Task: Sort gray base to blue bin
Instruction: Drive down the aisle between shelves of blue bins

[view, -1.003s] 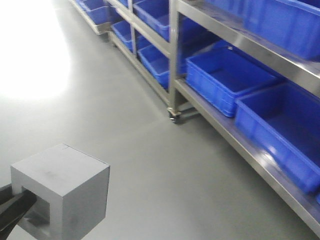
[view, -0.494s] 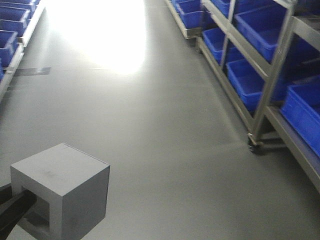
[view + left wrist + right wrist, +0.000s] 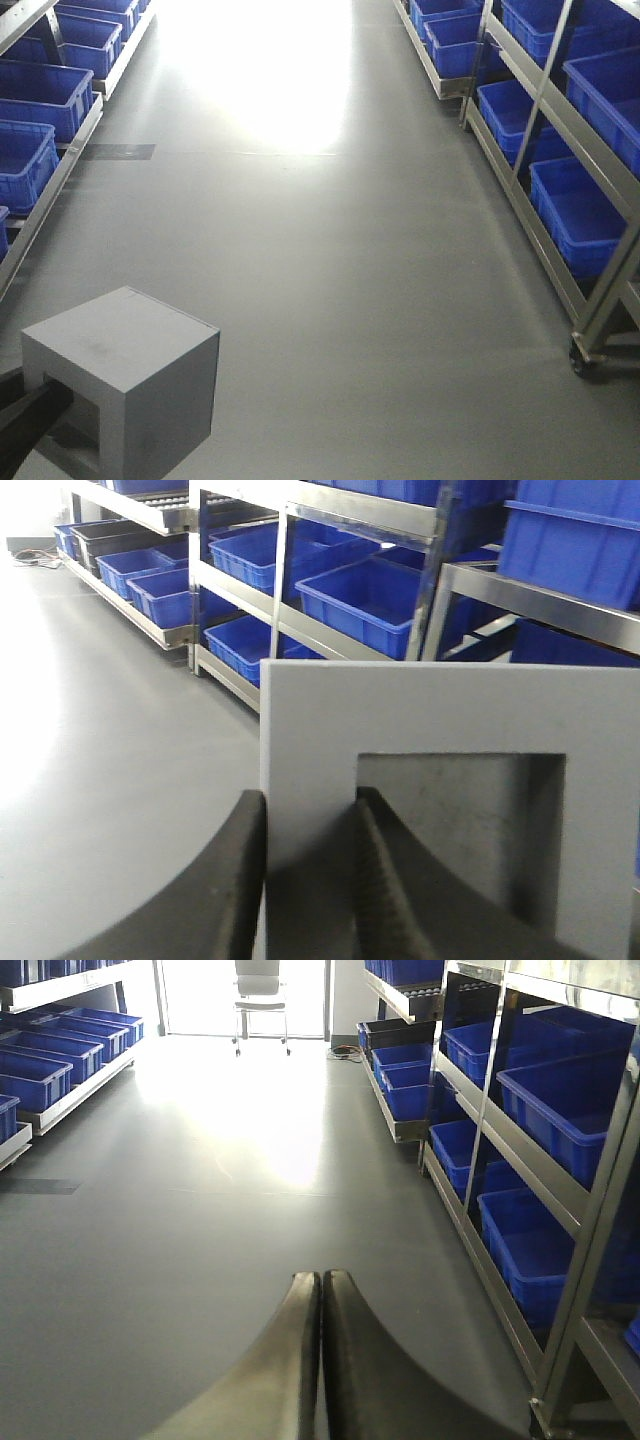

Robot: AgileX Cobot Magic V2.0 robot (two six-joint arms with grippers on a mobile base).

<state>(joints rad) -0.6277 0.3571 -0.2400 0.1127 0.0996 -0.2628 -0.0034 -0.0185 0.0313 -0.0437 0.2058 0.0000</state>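
Observation:
The gray base [image 3: 130,370] is a matte cube with a square recess, held at the lower left of the front view above the floor. My left gripper [image 3: 35,410] is shut on it. In the left wrist view one finger lies outside the gray base's [image 3: 420,710] wall and the other inside the recess, so the left gripper [image 3: 309,800] pinches that wall. My right gripper [image 3: 320,1275] is shut, its fingers pressed together with nothing between them. Several blue bins [image 3: 580,210] sit on racks along both sides; which one is the task's blue bin cannot be told.
Steel racks line the aisle on the left [image 3: 55,185] and right [image 3: 545,120], the right one on a caster [image 3: 585,360]. A chair [image 3: 260,990] stands at the aisle's far end. Bright glare [image 3: 260,80] covers the gray floor ahead.
The front view has swung left: the right-hand rack slid toward the right edge and a left rack came into view. The gray base stays in the left gripper, same place in frame.

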